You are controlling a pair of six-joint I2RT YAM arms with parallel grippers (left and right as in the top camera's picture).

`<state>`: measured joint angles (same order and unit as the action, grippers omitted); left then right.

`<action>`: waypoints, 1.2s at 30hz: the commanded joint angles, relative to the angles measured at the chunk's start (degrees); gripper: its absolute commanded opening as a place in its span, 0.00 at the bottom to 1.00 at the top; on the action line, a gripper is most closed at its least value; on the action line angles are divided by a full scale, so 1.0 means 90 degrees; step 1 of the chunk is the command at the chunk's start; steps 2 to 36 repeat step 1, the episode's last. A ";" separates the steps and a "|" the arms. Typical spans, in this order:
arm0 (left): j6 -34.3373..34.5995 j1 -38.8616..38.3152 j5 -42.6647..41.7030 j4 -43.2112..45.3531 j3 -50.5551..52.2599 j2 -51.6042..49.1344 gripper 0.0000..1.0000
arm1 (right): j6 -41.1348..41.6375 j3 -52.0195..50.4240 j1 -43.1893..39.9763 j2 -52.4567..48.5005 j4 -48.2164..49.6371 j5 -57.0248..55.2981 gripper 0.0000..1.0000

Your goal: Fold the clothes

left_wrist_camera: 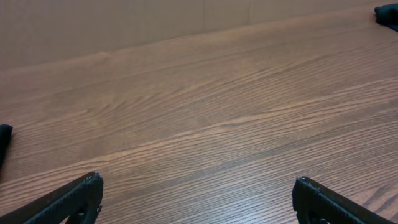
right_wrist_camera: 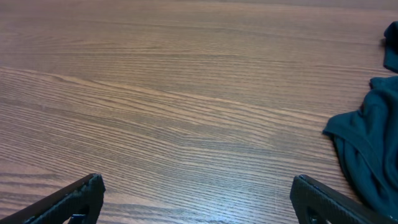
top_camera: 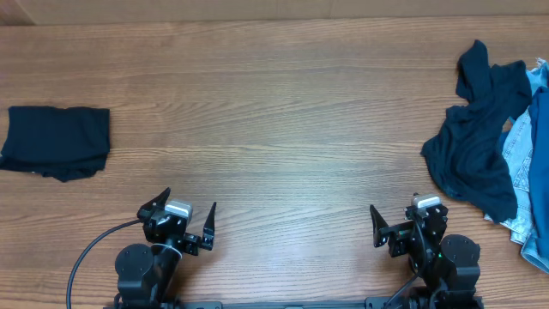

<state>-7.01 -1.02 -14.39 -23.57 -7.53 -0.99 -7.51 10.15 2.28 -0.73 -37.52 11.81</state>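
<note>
Left claw point(top_camera: 190, 199) and right claw point(top_camera: 395, 204) gape empty; folded near-black garment point(top_camera: 56, 140) at wooden counter's point(top_camera: 274, 112) left edge, rumpled dark-blue garment point(top_camera: 472, 154) and pale denim point(top_camera: 536, 172) at right.

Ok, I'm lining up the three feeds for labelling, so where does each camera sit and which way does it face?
Overhead: above the table, looking straight down; left gripper and right gripper at the bottom edge, both open.
Left wrist: mounted on that wrist, low, facing forward across the wood; its two fingers at bottom.
Right wrist: likewise on the right; its fingers at bottom.
Shared: overhead and right wrist both catch the rumpled dark blue garment, at right.
</note>
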 commanded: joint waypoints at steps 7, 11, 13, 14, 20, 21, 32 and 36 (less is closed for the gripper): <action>0.0114 0.0027 -0.0051 0.0027 0.0075 0.0083 1.00 | 0.0024 -0.0097 -0.0012 0.0063 -0.0007 0.0051 1.00; 0.0114 0.0027 -0.0051 0.0027 0.0075 0.0083 1.00 | 0.0024 -0.0097 -0.0012 0.0063 -0.0007 0.0051 1.00; 0.0114 0.0027 -0.0051 0.0027 0.0075 0.0083 1.00 | 0.0024 -0.0097 -0.0012 0.0063 -0.0007 0.0051 1.00; 0.0114 0.0027 -0.0051 0.0027 0.0075 0.0083 1.00 | 0.0024 -0.0097 -0.0012 0.0063 -0.0007 0.0051 1.00; 0.0114 0.0027 -0.0051 0.0027 0.0075 0.0083 1.00 | 0.0024 -0.0097 -0.0012 0.0063 -0.0007 0.0051 1.00; 0.0114 0.0027 -0.0051 0.0027 0.0075 0.0083 1.00 | 0.0024 -0.0097 -0.0012 0.0063 -0.0007 0.0051 1.00; 0.0114 0.0027 -0.0051 0.0027 0.0075 0.0083 1.00 | 0.0024 -0.0097 -0.0012 0.0063 -0.0007 0.0051 1.00; 0.0114 0.0027 -0.0051 0.0027 0.0075 0.0083 1.00 | 0.0024 -0.0097 -0.0012 0.0063 -0.0007 0.0051 1.00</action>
